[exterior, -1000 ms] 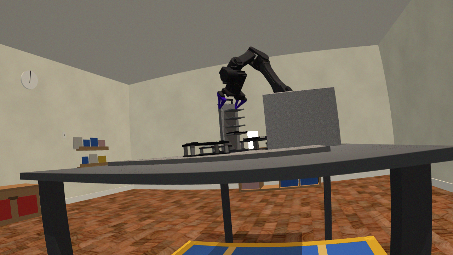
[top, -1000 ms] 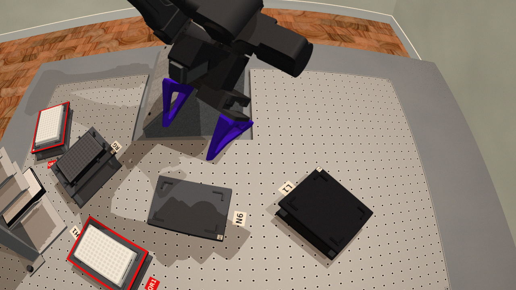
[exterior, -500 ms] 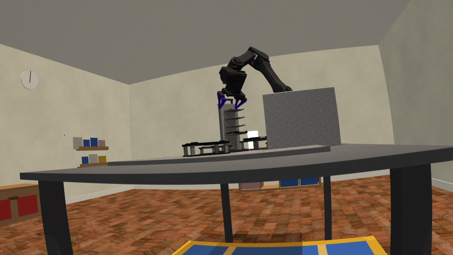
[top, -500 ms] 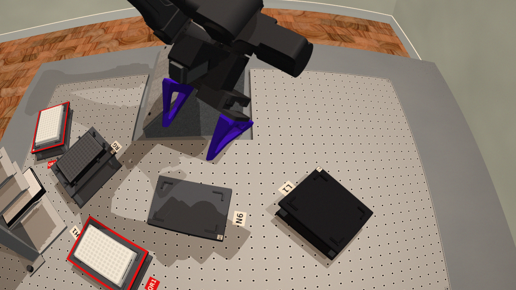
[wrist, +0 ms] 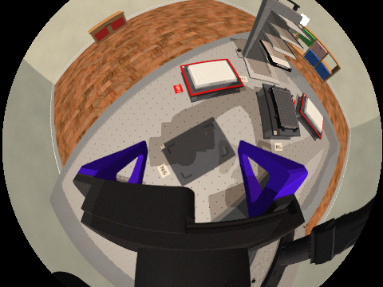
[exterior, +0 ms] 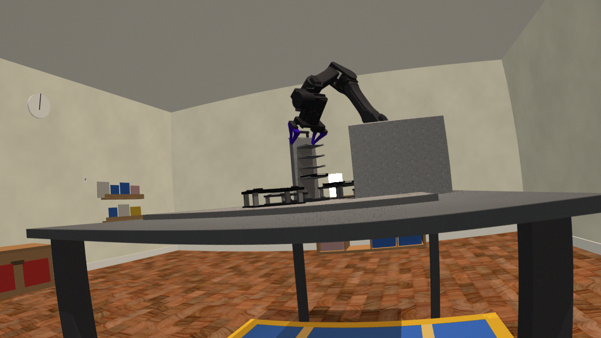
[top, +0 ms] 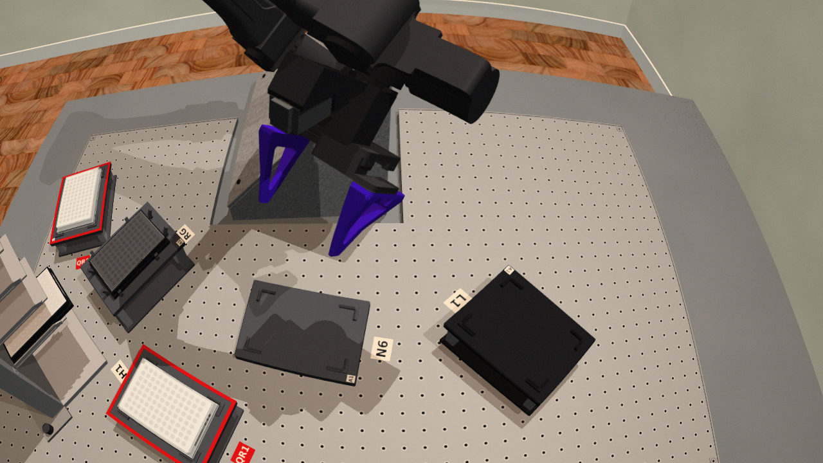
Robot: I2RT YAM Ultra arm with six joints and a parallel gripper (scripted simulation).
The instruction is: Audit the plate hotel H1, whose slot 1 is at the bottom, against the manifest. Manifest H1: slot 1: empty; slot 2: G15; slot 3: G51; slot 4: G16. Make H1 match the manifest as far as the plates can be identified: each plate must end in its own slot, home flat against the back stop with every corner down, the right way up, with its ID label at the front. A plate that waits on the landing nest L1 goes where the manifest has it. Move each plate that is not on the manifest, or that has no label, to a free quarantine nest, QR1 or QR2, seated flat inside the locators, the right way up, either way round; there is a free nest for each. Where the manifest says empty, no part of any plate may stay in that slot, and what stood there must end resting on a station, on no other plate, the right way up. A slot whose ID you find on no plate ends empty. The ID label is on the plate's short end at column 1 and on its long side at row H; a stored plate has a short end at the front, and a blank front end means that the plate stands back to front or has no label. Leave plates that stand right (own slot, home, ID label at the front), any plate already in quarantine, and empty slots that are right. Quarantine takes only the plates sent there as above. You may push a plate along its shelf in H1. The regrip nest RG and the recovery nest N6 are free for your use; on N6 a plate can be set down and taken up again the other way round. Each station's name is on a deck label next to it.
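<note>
My gripper [top: 305, 221] [exterior: 306, 137] [wrist: 192, 145] is open and empty, high above the deck behind the recovery nest N6 [top: 305, 328] [wrist: 199, 146], which is bare. The hotel H1 [top: 26, 322] [exterior: 303, 168] [wrist: 274, 32] stands at the left edge; one plate [top: 40, 310] [wrist: 277, 54] with a pale top shows on a lower shelf. A dark plate [top: 127, 250] [wrist: 284, 107] lies on the regrip nest RG. A white plate [top: 164, 406] [wrist: 212, 75] sits in QR1 and another white plate [top: 78, 198] [wrist: 314, 116] in QR2. The landing nest L1 [top: 517, 334] is bare.
The arm's grey base block [exterior: 399, 155] stands at the back of the deck. Deck labels N6 [top: 382, 348], L1 [top: 457, 299], RG [top: 185, 232] and QR1 [top: 242, 452] lie beside their stations.
</note>
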